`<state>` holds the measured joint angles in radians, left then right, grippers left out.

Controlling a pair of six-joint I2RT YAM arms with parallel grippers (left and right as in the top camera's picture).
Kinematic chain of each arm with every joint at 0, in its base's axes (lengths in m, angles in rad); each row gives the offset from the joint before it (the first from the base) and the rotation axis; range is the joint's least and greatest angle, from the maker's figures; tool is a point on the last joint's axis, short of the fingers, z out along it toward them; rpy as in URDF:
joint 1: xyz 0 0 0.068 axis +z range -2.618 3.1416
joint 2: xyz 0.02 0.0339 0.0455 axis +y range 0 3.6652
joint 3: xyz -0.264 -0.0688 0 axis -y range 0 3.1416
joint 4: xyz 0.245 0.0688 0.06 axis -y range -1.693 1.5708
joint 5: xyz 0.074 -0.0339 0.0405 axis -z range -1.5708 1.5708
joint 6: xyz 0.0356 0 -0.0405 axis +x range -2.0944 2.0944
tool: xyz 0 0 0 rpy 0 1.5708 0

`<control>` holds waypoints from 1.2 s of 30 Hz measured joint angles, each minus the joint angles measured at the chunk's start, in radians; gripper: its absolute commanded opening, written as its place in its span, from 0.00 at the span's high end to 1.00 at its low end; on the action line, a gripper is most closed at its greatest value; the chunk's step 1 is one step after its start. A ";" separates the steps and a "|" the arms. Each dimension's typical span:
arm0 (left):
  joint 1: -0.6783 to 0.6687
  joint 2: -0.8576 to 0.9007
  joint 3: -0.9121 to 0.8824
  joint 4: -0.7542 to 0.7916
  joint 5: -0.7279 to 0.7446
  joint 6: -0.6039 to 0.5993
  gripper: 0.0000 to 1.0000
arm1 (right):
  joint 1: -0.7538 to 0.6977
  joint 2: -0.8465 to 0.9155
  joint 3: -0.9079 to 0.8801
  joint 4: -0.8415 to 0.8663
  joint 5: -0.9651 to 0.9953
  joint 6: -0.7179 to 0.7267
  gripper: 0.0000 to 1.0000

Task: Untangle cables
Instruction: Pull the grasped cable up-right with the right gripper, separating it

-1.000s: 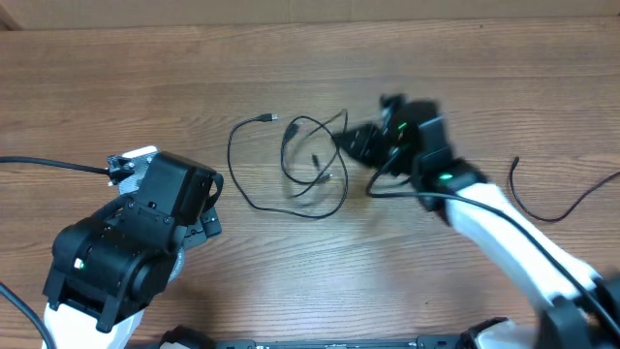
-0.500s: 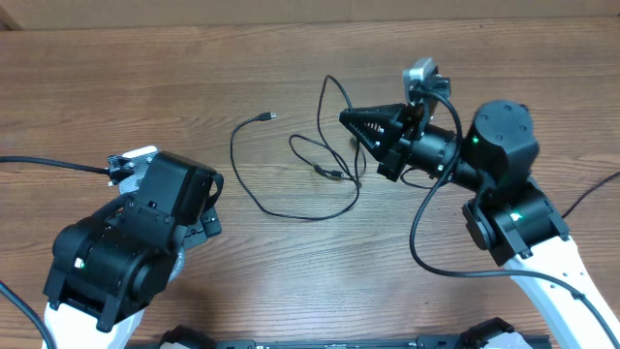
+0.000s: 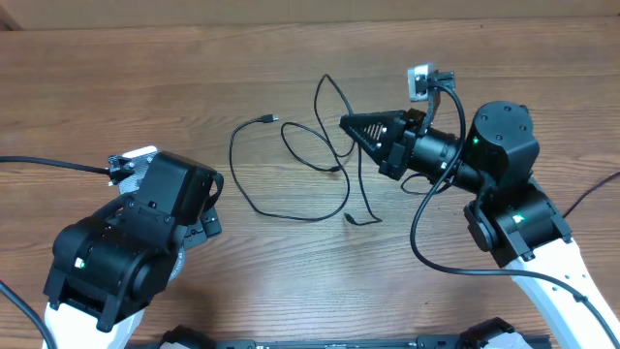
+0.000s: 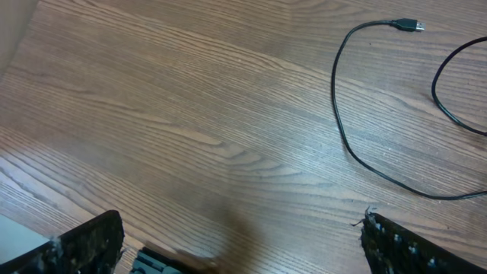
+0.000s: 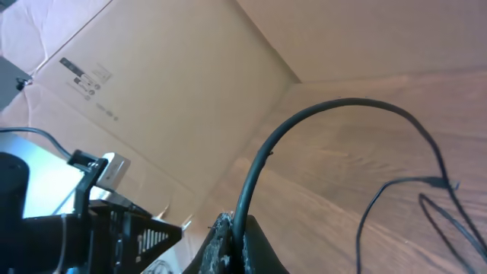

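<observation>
right claw [image 3: 346, 122] points left, seemingly raised, pinching a cable [image 5: 342, 101].

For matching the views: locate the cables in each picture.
Overhead: cables at centre, left of the right tool.
Left wrist: upper right.
Right wrist: arcing up from the right tool, bottom centre, toward the right.
Shared landmark: the wooden table.

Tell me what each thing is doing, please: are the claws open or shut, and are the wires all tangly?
cables: one strand pinched and lifted, the rest in loose crossing loops on the table.
left gripper: open, holding nothing.
right gripper: shut on a strand of the cables.
</observation>
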<state>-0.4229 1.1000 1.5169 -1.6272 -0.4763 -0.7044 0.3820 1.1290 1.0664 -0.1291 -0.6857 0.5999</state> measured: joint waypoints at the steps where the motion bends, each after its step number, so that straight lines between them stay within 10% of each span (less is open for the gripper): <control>1: 0.000 0.000 0.000 0.000 0.000 0.000 0.00 | 0.000 0.000 0.000 0.001 -0.006 0.005 0.96; 14: 0.000 0.000 0.000 0.000 0.000 0.000 0.01 | -0.357 -0.032 0.000 0.018 -0.077 0.078 0.96; 26: 0.000 0.000 0.000 0.000 0.000 0.000 0.01 | -0.405 -0.032 0.000 0.002 -0.034 0.029 0.96; 36: 0.000 0.000 -0.002 0.000 0.000 0.000 0.01 | -0.409 -0.034 0.007 0.359 -0.097 -0.029 0.96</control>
<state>-0.4229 1.1000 1.5150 -1.6272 -0.4767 -0.7044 -0.0273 1.0954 1.0733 0.2298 -0.7822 0.5709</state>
